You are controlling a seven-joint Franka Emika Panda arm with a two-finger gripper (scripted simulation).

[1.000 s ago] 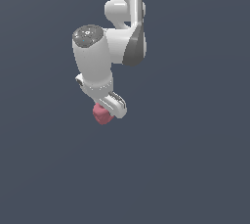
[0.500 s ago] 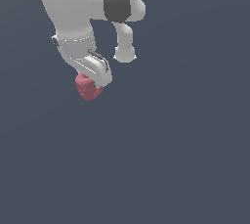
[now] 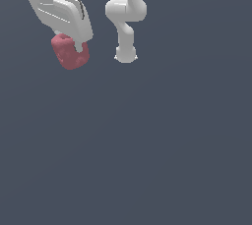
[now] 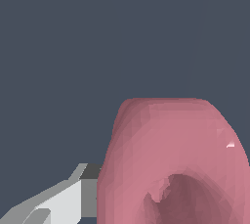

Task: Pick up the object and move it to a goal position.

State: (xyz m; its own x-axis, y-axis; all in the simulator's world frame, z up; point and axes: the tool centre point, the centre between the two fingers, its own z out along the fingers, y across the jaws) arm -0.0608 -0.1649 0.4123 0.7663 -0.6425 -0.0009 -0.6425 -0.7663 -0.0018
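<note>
Where the exterior view is widest, a flat slate-blue ground (image 3: 162, 150) fills nearly everything, plain and unmarked. Next in size: white arm (image 3: 125, 13), one jointed column standing beyond the claw toward the exterior view's right, its rounded foot on the ground; the forward links run off the upper edge toward the exterior view's left. Dark seams and small dark fittings on the wrist shell. No brand, label or lettering readable on any surface in either view.

Claw (image 3: 74, 47) hangs from the wrist shell, pointing down and slightly toward the exterior view's right. One white finger (image 3: 78, 42) shows, pressed against the pink lump's upper face; the opposite finger is hidden behind it. Claw is clamped on the object.

Object (image 3: 70, 52): dusky pink-red lumpy blob, sitting between the fingertips and bulging out below them, clear of the ground as far as can be judged.

Wrist view: object (image 4: 176, 159) looms close, faceted, with a darker hollow in its near face. One grey-white fingertip (image 4: 85, 191) touches its side.
</note>
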